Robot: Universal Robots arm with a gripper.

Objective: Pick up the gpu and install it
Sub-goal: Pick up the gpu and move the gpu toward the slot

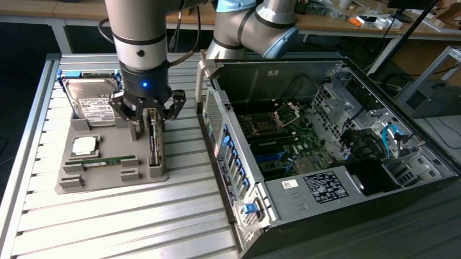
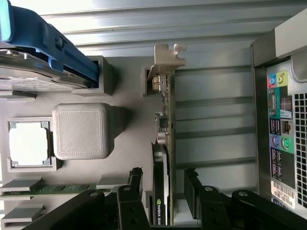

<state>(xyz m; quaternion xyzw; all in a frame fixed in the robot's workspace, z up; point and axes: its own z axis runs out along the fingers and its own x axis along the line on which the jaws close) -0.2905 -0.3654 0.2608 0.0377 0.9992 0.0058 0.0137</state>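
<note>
The gpu (image 1: 153,143) stands on its long edge in a slot of the grey holder tray (image 1: 108,181), on the slatted table at the exterior view's left. In the wrist view the gpu (image 2: 162,143) shows its green board edge, a black block and its silver end bracket (image 2: 165,60). My gripper (image 1: 148,125) hangs directly over the card. Seen from the wrist, the gripper (image 2: 163,191) is open, with one black finger (image 2: 135,184) on each side of the card and a gap between each finger and the board. Nothing is held.
The tray also carries a silver hard drive (image 1: 90,100) in a blue bracket, a CPU (image 1: 85,144) and a RAM stick (image 1: 108,161). An open PC case (image 1: 324,151) lies at the exterior view's right, motherboard exposed, its rear panel (image 2: 280,134) close beside the tray.
</note>
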